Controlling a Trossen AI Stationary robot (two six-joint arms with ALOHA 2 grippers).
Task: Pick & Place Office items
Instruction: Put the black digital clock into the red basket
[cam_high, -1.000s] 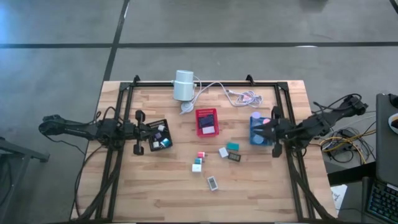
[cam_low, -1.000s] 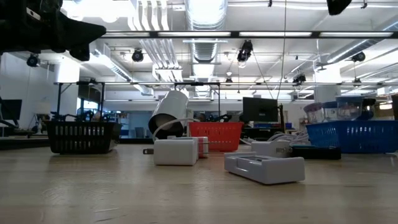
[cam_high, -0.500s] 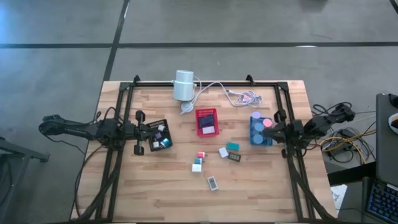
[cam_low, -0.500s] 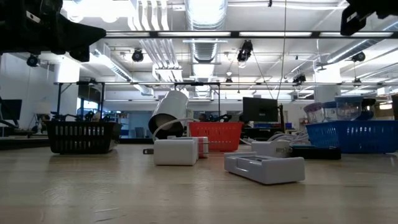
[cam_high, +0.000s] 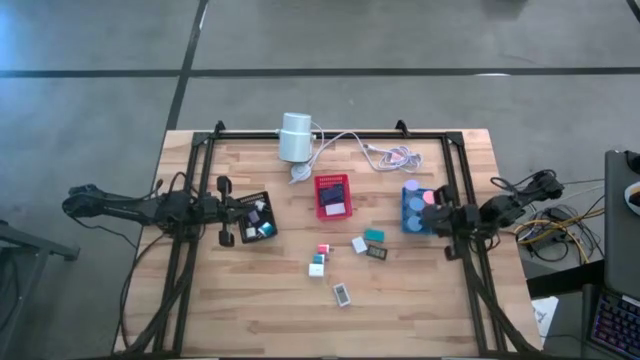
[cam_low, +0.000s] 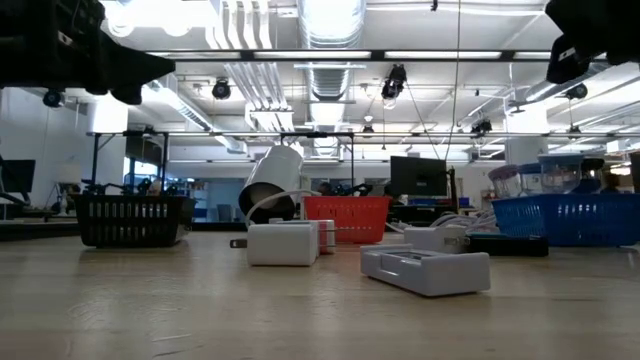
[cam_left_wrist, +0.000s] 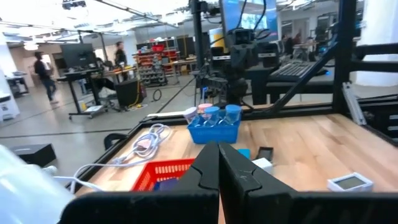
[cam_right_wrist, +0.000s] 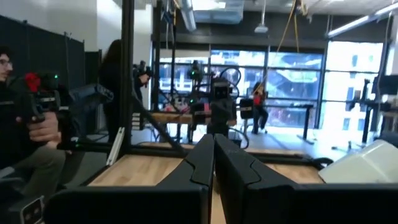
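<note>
A: Where is the right gripper (cam_high: 446, 220)?

B: Above the blue tray (cam_high: 417, 221), on its outer side, fingers pressed together and holding nothing.

A: And the left gripper (cam_high: 226, 208)?

B: Also pressed together, empty, at the edge of the black tray (cam_high: 254, 199).

A: The office items?

B: A loose cluster (cam_high: 345, 258) lies on the table (cam_high: 250, 300) between the two grippers, nearer the right one. More sit in the black, blue and red trays (cam_high: 333, 196).

Two slim matte-black jointed arms, thin black cables looping along them; each ends in a dark two-finger gripper, the left gripper (cam_left_wrist: 218, 177) and right gripper (cam_right_wrist: 213, 165) with flat angular plastic fingers.
</note>
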